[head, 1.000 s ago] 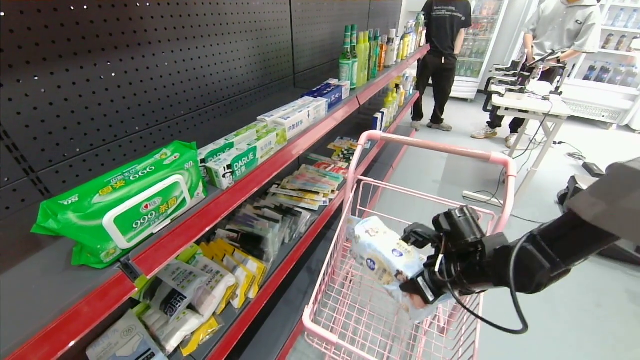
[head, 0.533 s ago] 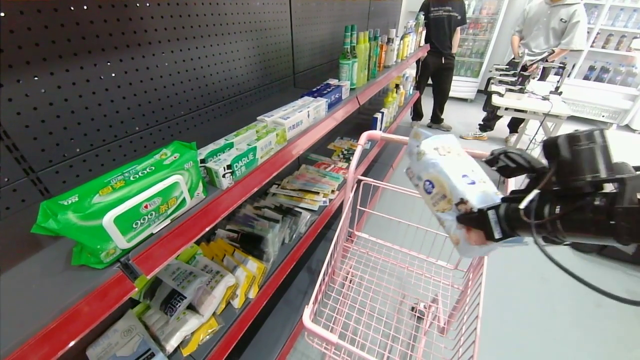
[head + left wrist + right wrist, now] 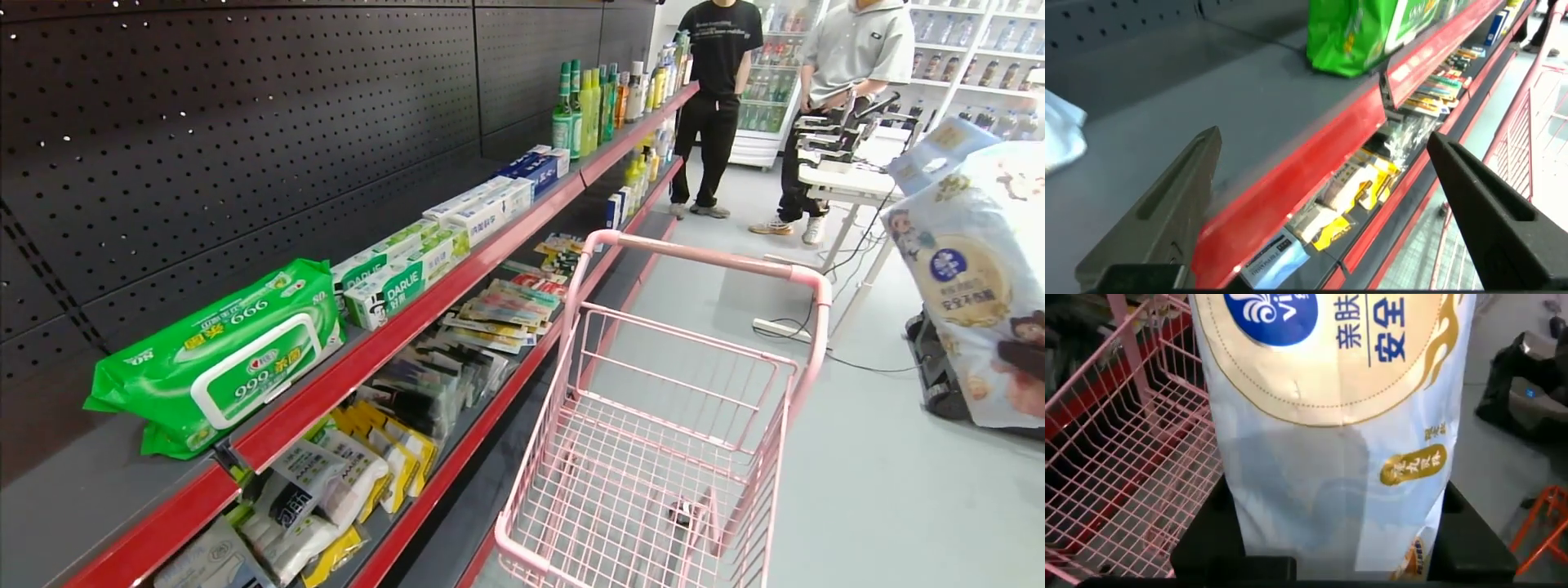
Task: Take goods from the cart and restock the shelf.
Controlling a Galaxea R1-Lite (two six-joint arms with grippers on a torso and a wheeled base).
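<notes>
Now right claw [image 3: 1333, 531] clamps white-blue pack [image 3: 971, 278]: gold oval, cartoon figures.

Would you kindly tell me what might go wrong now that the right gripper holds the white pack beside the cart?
The right gripper grips the soft white pack near one end, so it may sag or slip out. The cart stands between the pack and the shelf; a low swing could clip it. The open left gripper sits by the shelf's bare stretch beside the green wipes pack, possibly crowding the placement.
</notes>
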